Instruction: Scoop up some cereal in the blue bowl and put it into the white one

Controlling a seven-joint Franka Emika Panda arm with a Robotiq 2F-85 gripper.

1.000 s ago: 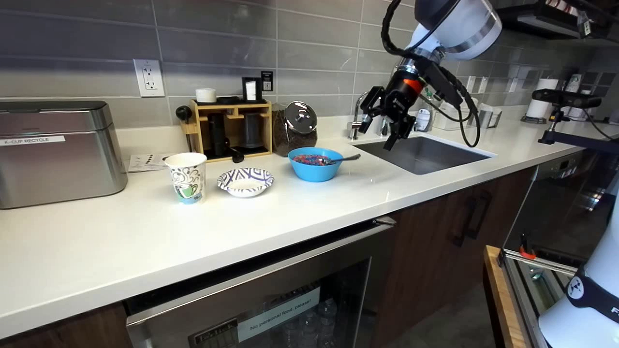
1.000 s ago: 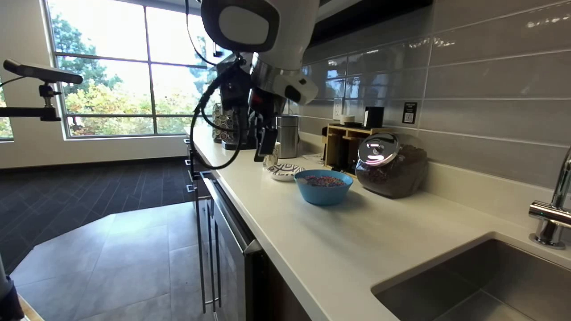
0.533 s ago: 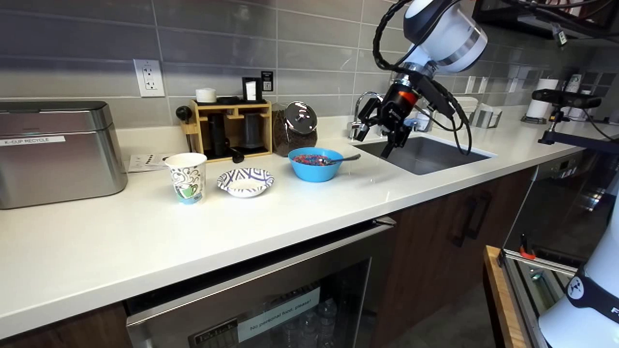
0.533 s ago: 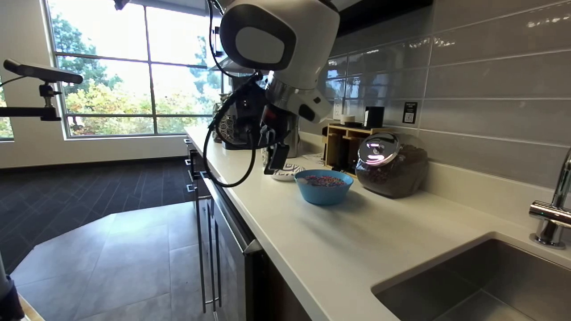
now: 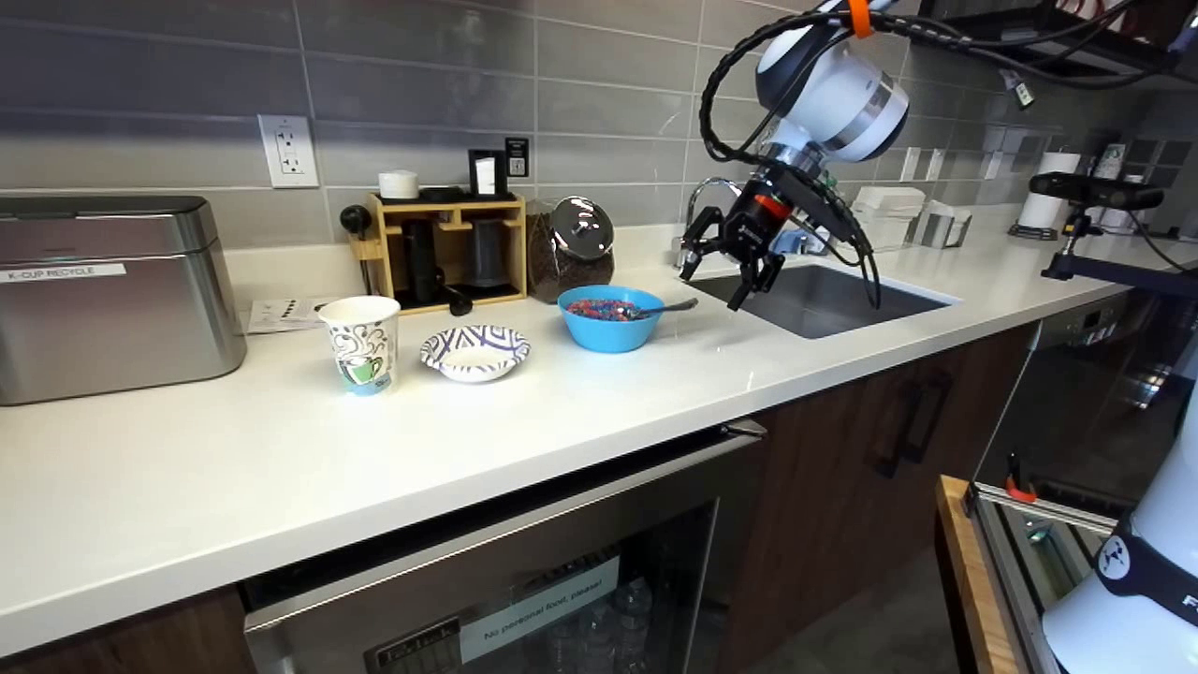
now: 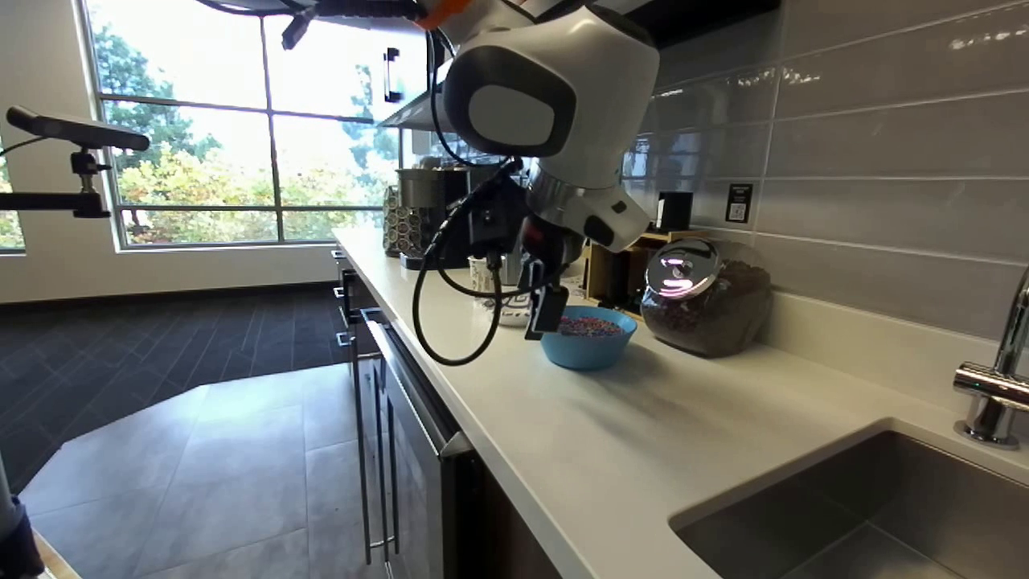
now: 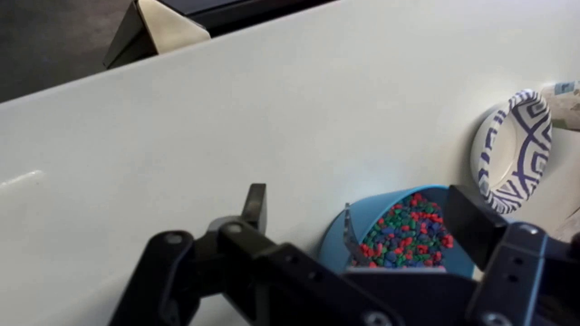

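None of the cereal [image 7: 410, 231] I see is in the white bowl [image 5: 475, 358]. Fingers [image 7: 476, 226] apart, spoon [image 5: 672, 307] untaken in the blue bowl [image 5: 604, 334]: scooping and tipping seem left.

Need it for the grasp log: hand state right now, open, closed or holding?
Hand: open, nothing held.

Blue bowl [image 7: 374, 209] partly hidden by the tool [image 7: 360, 212], cup [image 7: 564, 106] cut off at wrist view's right edge
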